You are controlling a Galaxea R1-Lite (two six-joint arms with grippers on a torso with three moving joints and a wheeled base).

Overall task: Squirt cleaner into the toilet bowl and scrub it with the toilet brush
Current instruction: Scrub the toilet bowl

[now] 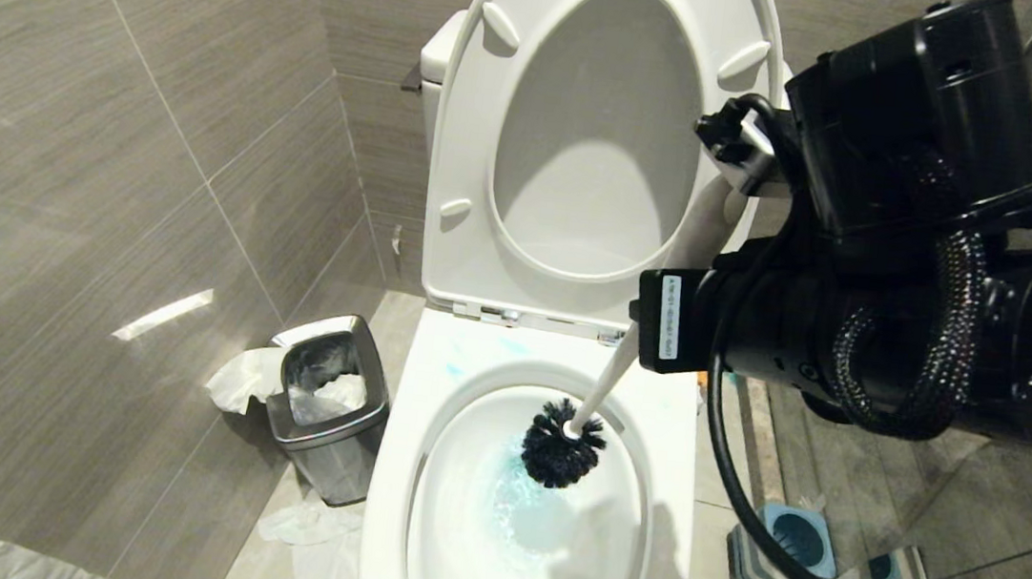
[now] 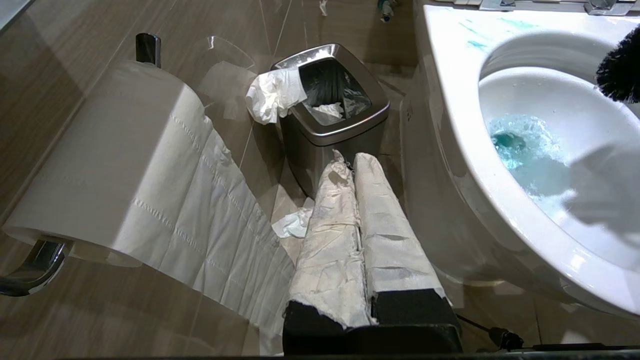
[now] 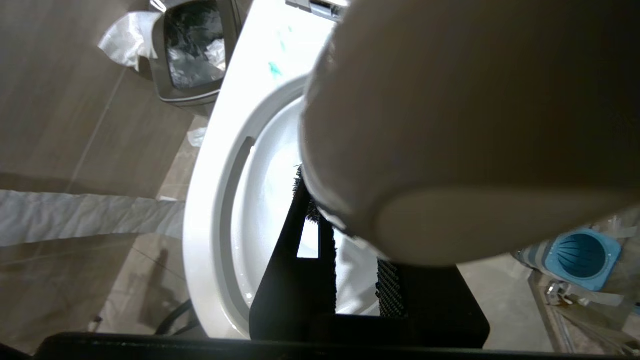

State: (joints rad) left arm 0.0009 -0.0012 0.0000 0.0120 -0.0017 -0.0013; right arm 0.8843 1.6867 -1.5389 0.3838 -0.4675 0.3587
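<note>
- Toilet bowl (image 1: pixel 420 471): white ceramic, seat and lid raised upright against the tank; blue-tinted foamy water at the bottom, teal smears on the rim near the hinges.
- Toilet brush (image 1: pixel 563 443): black bristle head inside the bowl, just above the blue water toward the back; slim white handle slanting up to the right.
- Right end effector (image 3: pixel 350 272): above the bowl's right side, pinching the toilet brush by the upper handle; the handle's rounded end fills much of the right wrist view.
- Left end effector (image 2: pixel 352 220): fingers pressed together, wrapped in white paper, low beside the bowl's left side, holding nothing.
- Waste bin (image 1: pixel 326 409): steel, on the floor left of the toilet, crumpled paper over its rim.
- Paper roll (image 2: pixel 105 165): on a wall holder, sheet hanging down.
- Brush holder (image 1: pixel 792 539): blue and grey, on the floor right of the toilet.
</note>
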